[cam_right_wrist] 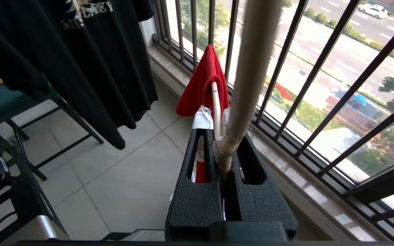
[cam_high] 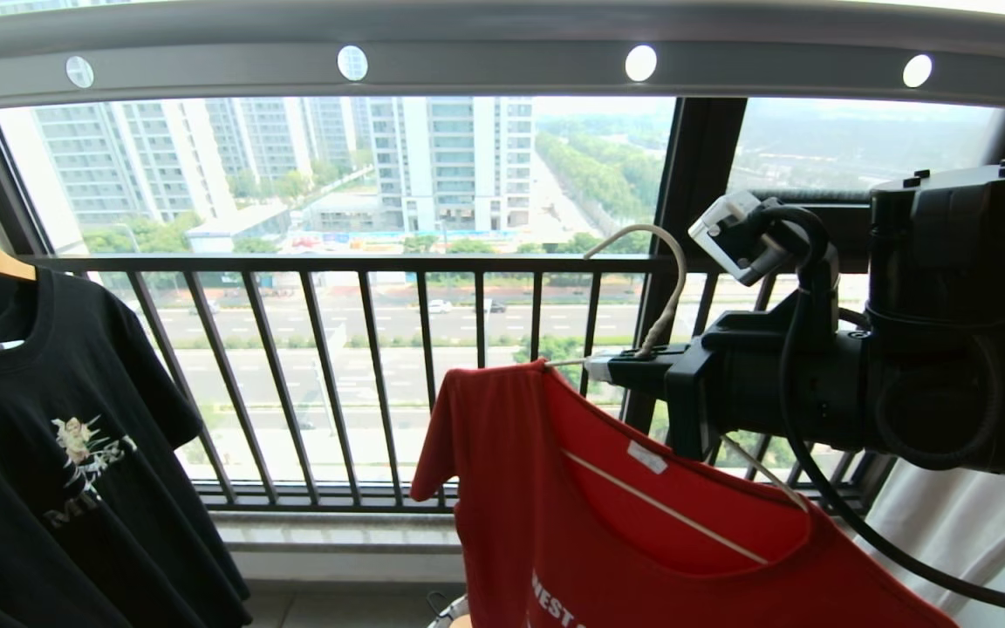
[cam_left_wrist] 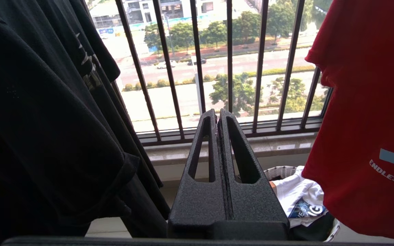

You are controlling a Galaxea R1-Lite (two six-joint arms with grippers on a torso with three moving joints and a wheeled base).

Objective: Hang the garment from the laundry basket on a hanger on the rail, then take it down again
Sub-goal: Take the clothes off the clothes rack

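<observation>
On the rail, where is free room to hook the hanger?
The rail is bare between the black T-shirt and the right gripper carrying the hanger with the red T-shirt. Both ends look crowded.

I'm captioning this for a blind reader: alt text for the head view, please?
The right claw grips a cream wire hanger carrying a red T-shirt, below a grey holed rail. A black T-shirt hangs at left before a balcony railing.

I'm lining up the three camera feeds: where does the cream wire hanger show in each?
Head view: hanger, centre-right, hook rising from the right end effector, red T-shirt draped on it.
Left wrist view: not visible; only the shirt at the right edge.
Right wrist view: centre, neck clamped.
Shared landmark: black balcony railing.
</observation>
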